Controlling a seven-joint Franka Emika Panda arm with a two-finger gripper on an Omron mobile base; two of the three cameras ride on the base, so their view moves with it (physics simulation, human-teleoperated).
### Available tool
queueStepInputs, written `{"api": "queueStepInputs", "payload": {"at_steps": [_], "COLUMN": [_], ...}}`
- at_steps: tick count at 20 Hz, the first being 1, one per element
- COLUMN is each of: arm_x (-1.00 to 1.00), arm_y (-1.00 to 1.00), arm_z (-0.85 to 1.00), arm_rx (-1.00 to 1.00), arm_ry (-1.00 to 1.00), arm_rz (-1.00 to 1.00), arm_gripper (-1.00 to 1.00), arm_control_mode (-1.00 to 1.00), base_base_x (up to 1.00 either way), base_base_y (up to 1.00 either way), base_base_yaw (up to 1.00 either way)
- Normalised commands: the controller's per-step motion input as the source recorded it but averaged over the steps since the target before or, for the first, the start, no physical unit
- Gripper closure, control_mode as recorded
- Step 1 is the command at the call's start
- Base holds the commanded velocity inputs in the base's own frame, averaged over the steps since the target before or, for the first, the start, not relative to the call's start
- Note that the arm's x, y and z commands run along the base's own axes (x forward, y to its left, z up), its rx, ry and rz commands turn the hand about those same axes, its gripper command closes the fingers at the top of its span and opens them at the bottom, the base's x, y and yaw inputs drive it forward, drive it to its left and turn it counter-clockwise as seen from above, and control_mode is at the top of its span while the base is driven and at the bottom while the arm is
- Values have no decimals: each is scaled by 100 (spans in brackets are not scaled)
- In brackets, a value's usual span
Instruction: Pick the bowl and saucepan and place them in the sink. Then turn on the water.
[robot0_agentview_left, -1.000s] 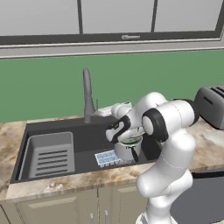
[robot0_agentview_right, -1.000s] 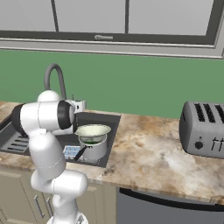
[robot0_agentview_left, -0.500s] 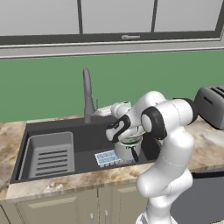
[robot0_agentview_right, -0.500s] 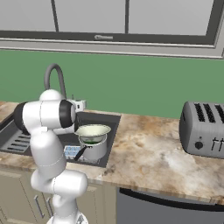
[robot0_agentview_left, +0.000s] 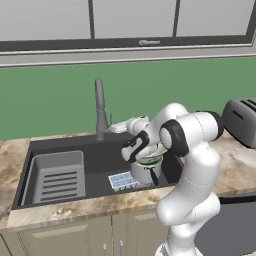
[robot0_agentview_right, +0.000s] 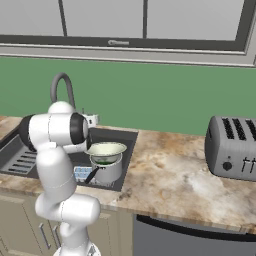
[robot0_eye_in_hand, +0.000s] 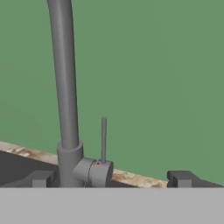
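Reaching with open fingers (robot0_eye_in_hand: 183, 178), the gripper (robot0_eye_in_hand: 111, 179) could miss the thin faucet lever (robot0_eye_in_hand: 103, 140), lower middle.

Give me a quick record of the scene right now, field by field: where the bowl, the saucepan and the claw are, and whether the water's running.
bowl: sits on top of the saucepan, inside the sink
saucepan: upright in the sink's right part, dark handle toward the front
sink: dark basin with a ribbed grey tray at its left
faucet: thin lever upright, no stream visible
claw: open, empty, facing the faucet base
toaster: on the counter, right of the sink
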Motion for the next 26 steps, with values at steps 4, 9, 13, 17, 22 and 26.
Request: {"api": "queueStepInputs", "payload": {"at_steps": [4,9,13,17,22,26], "arm_x": [10,6,6,11,11,12], "arm_y": [0,0,0,0,1,0], "arm_z": [-14,-14,-14,-11,-8,-7], "arm_rx": [0,0,0,0,0,0], "arm_ry": [-2,-2,-2,-1,0,0], "arm_rz": [0,0,0,0,0,0], "arm_gripper": [-100,-100,-100,-100,-100,-100], "arm_control_mode": [-100,-100,-100,-100,-100,-100], "base_base_x": [0,0,0,0,0,0], "base_base_y": [0,0,0,0,0,0], "base_base_yaw": [0,0,0,0,0,0]}}
